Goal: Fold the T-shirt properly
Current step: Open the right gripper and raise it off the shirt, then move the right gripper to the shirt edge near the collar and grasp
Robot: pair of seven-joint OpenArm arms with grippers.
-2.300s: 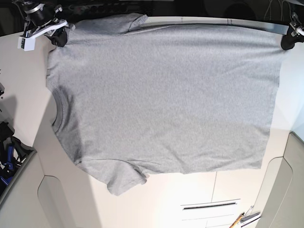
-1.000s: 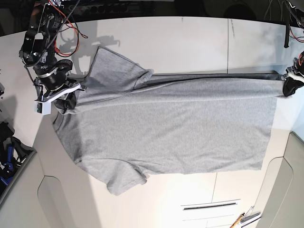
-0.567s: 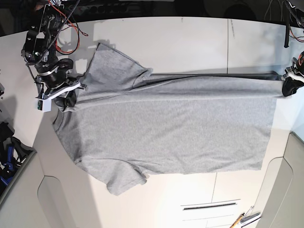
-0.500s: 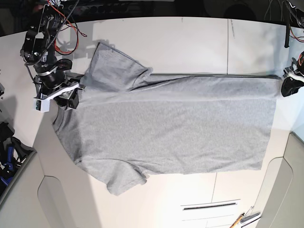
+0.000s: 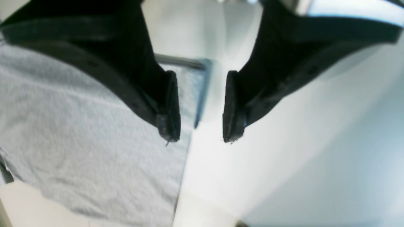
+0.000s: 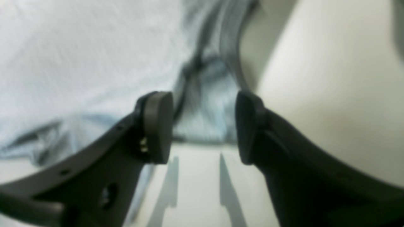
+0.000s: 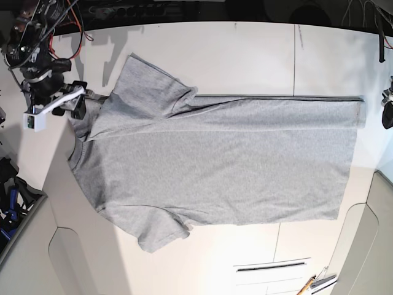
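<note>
The light grey T-shirt [image 7: 227, 160] lies plain side up on the white table [image 7: 245, 55], collar to the left. Its far long edge is folded over toward the middle, and one sleeve [image 7: 150, 86] fans out at the upper left. My right gripper [image 7: 78, 107] is open just left of the shoulder; in the right wrist view [image 6: 203, 126] bunched grey cloth [image 6: 79, 47] lies beyond the pads, with nothing held. My left gripper [image 7: 387, 117] is open off the hem's far corner; in the left wrist view [image 5: 197, 135] the hem [image 5: 79, 132] lies beside it.
A white cabinet front with a drawer slot [image 7: 270, 267] lies below the shirt, with a pen and clip [image 7: 316, 283] at the bottom edge. Dark blue gear [image 7: 9, 203] sits at the left edge. Cables [image 7: 61, 12] hang at the top left.
Both grippers carried the far edge toward the middle, let go and drew outward, the right one left, the left one right. The folded edge now lies flat.
</note>
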